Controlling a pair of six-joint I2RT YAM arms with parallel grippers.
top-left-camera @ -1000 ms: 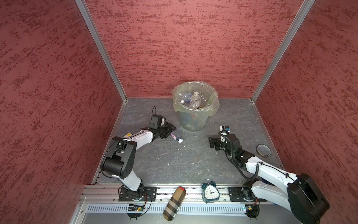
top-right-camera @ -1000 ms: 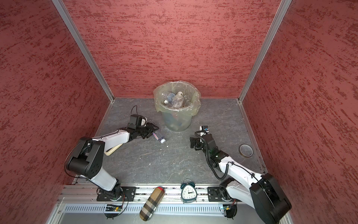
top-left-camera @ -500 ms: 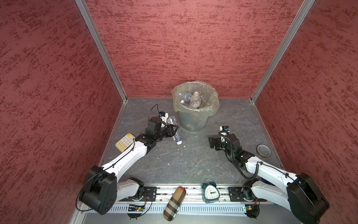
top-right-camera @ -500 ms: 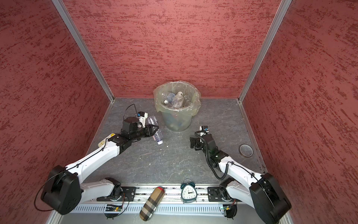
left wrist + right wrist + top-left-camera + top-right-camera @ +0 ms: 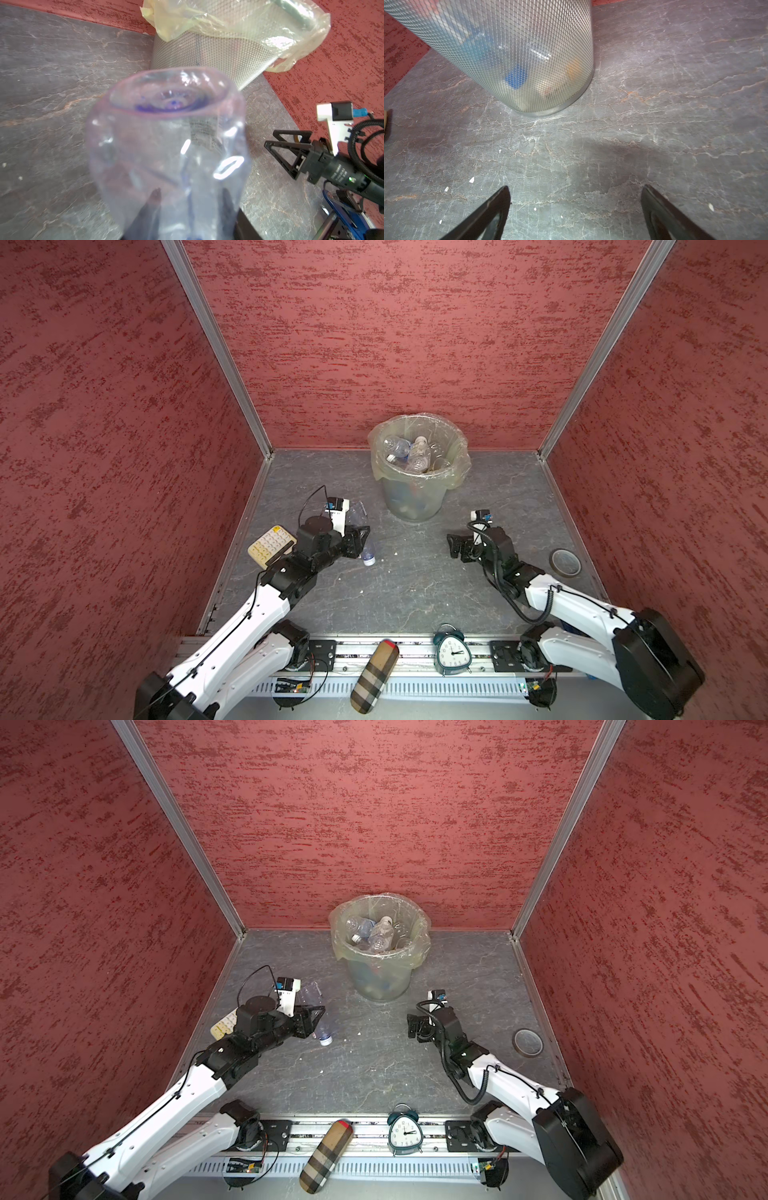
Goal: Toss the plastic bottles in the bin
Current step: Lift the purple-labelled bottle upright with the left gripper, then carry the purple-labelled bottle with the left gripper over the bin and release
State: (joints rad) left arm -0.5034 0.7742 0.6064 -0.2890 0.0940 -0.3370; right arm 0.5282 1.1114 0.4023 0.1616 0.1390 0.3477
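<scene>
My left gripper (image 5: pixel 361 536) is clamped on a crumpled clear plastic bottle (image 5: pixel 166 135), cap hanging below my jaws. The bin (image 5: pixel 411 499) stands just ahead. My right gripper (image 5: pixel 575 207) gapes wide, empty. The bottle's thin wall may buckle and slip free, or clip the bin's rim.

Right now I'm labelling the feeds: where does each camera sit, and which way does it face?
Both top views: high at the front, looking down on left gripper, right gripper, bin.
Left wrist: behind the shut left gripper, facing its bottle, the bin beyond.
Right wrist: low, facing the bin's base; open right gripper shows.
Shared: the bin, in all.
</scene>
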